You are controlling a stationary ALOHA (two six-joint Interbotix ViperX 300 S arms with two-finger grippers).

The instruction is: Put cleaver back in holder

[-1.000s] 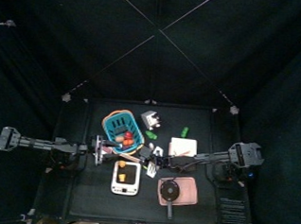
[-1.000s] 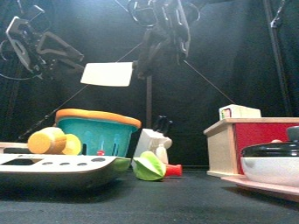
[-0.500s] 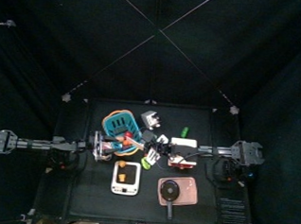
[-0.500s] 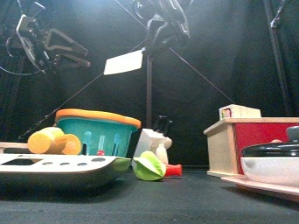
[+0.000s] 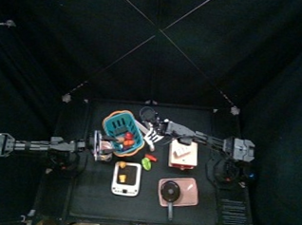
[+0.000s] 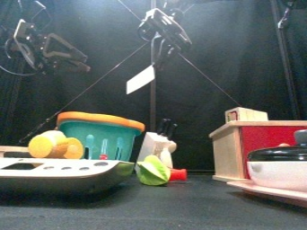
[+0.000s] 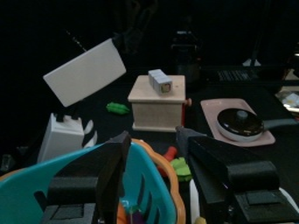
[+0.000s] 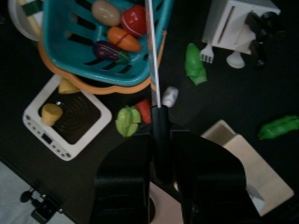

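My right gripper is shut on the cleaver's handle and hangs high over the table. The cleaver's white blade slants down below it. From the left wrist, the blade shows as a white rectangle in the air behind the basket. The right wrist view shows the cleaver edge-on, running out from my right gripper over the basket. A tan wooden block with red marks stands right of centre, also seen low at the right and beyond the basket. My left gripper is open beside the basket.
A blue basket with toy food stands left of centre. Behind it is the holder, a white utensil box. A white-and-yellow flat toy and a pink board with a pot lie at the front. Green toy pieces lie between them.
The right arm has swung the cleaver toward the back, near the basket. The blade has turned from flat-on to slanted. The left arm has stayed put.
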